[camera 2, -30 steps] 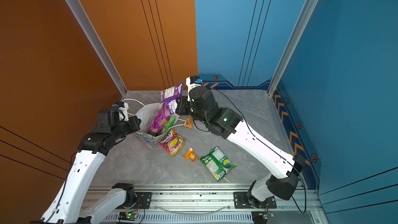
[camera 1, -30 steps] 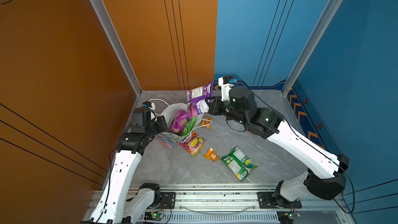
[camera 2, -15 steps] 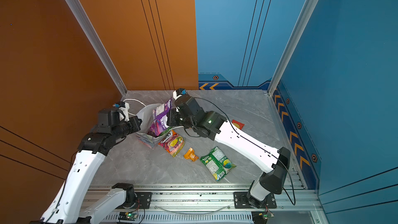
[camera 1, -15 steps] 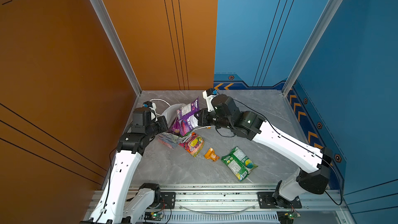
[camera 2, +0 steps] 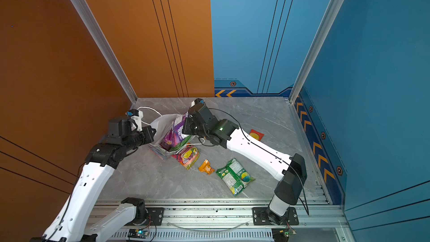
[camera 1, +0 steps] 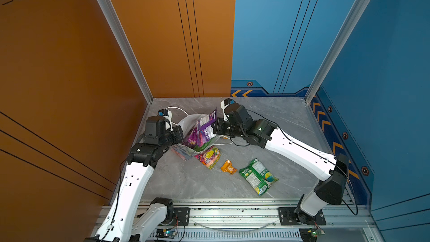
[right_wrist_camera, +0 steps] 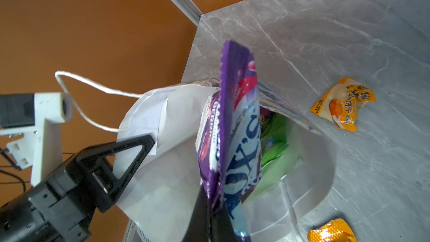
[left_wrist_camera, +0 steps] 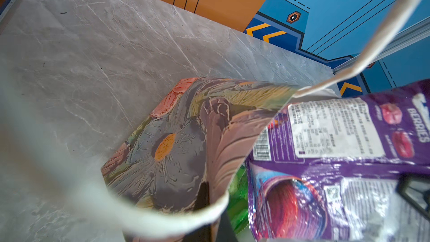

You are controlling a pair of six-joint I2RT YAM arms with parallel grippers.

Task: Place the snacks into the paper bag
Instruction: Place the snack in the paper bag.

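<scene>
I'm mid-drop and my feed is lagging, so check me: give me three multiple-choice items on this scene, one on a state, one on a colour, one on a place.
1. What is the left gripper doing with the paper bag?
A) hovering open above it
B) shut on its rim
C) pressed flat on the table beside it

2. What colour is the packet in the right gripper?
A) purple
B) green
C) orange

3. Where is the red packet?
A) inside the bag
B) under the left arm
C) on the table, beyond the right arm

Answers:
1 B: in the right wrist view its fingers pinch the white rim.
2 A: purple foil rises from the closed fingers over the bag's mouth.
3 C: in a top view it lies flat on the grey top.
</scene>
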